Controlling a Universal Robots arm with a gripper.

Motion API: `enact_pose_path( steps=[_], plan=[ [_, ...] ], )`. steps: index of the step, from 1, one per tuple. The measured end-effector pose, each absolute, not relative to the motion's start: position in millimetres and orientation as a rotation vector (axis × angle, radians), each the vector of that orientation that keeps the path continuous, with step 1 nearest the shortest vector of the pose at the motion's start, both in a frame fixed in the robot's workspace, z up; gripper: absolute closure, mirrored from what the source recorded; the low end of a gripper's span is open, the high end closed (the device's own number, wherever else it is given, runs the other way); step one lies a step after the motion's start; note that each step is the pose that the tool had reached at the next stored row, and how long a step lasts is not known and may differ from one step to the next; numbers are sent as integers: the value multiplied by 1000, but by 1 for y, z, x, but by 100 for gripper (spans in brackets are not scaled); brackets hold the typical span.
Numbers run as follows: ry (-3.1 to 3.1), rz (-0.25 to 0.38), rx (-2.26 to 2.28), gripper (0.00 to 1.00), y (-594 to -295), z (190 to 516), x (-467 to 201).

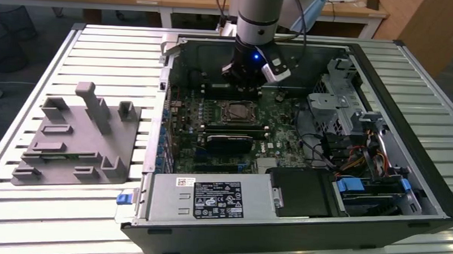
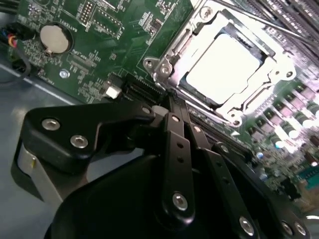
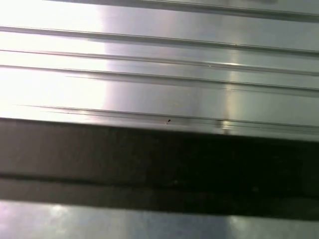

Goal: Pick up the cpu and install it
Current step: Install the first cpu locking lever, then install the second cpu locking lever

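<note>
The cpu (image 2: 223, 65) is a bright silvery square lying flat inside the metal-framed motherboard socket (image 2: 164, 63), with the frame around its edges. In the exterior view the cpu (image 1: 236, 111) sits in the middle of the green motherboard (image 1: 279, 137) inside the open computer case. My gripper (image 1: 241, 89) hangs just behind the socket, a little above the board. In the second wrist view its black fingers (image 2: 175, 144) meet at the tips beside the socket's corner, shut with nothing between them, and my gripper (image 2: 171, 102) does not touch the cpu.
A grey plastic tray (image 1: 75, 141) with upright posts lies on the slatted metal table (image 1: 101, 43) at the exterior view's left. The case holds a power supply (image 1: 208, 200), drive cages (image 1: 340, 103) and cable bundles (image 1: 353, 159). The first wrist view looks across the metal slats (image 3: 159, 79) and a dark case edge (image 3: 159, 169).
</note>
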State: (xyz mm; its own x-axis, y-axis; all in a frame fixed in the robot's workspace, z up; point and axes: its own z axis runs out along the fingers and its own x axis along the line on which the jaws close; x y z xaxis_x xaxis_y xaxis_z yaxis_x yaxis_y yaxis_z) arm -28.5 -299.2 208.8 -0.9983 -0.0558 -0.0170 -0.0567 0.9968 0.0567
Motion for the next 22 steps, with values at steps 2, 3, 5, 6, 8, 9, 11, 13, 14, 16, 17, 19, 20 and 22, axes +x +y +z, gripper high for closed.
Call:
enact_pose_path(
  steps=[2,3,5,6,8,9,11,13,14,16,17,19,20,22],
  plan=[
    [3124,90,-88,89,-300,209,-28],
    [3124,90,-88,89,-301,210,-28],
    [3124,90,-88,89,-304,210,-28],
    [3124,90,-88,89,-304,210,-28],
    [3124,90,-88,89,-305,210,-28],
    [3124,90,-88,89,-306,210,-28],
    [3124,90,-88,89,-306,209,-28],
    [3124,90,-88,89,-306,210,-28],
    [3124,90,-88,89,-306,210,-28],
    [3124,90,-88,89,-307,210,-28],
    [3124,90,-88,89,-307,210,-28],
    [3124,90,-88,89,-308,210,-28],
    [3124,89,-88,89,-308,210,-28],
    [3124,90,-88,89,-309,210,-28]
  ],
)
